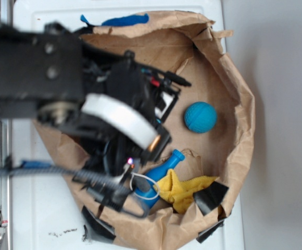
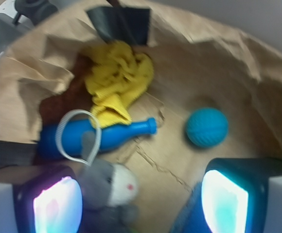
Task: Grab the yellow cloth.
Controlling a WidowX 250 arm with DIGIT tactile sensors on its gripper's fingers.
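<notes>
Reaching: we judge this the approach step, with the yellow cloth (image 2: 117, 80) not yet in our grasp.
Carrier: everything lies inside a crumpled brown paper bag (image 1: 234, 78) spread open on the white table (image 1: 36, 219).
Hand: our hand (image 2: 141, 204) hangs above the bag floor with its two fingers (image 2: 53, 206) wide apart at the bottom corners of the wrist view; nothing sits between them that they grip.
Cloth: a wrinkled yellow heap against the bag's far wall in the wrist view, just below a black piece of tape or plastic (image 2: 121, 22); in the exterior view it lies at the bag's lower edge.
Key relation: the cloth lies ahead of the hand and toward its left finger, well apart from both fingers; its folds run roughly from the black piece down toward the bottle.
Neighbours: a blue bottle (image 2: 102, 136) with a white loop (image 2: 78, 136) lies crosswise between hand and cloth, one yellow corner touching or overlapping it; a grey plush toy (image 2: 107, 187) sits just beside the left finger; a blue ball (image 2: 206, 127) rests apart to the right.
Next move, as we judge: carry the hand forward past the bottle, then lower onto the bunched middle.
Risk: catching the bottle or its loop along with the fabric.
</notes>
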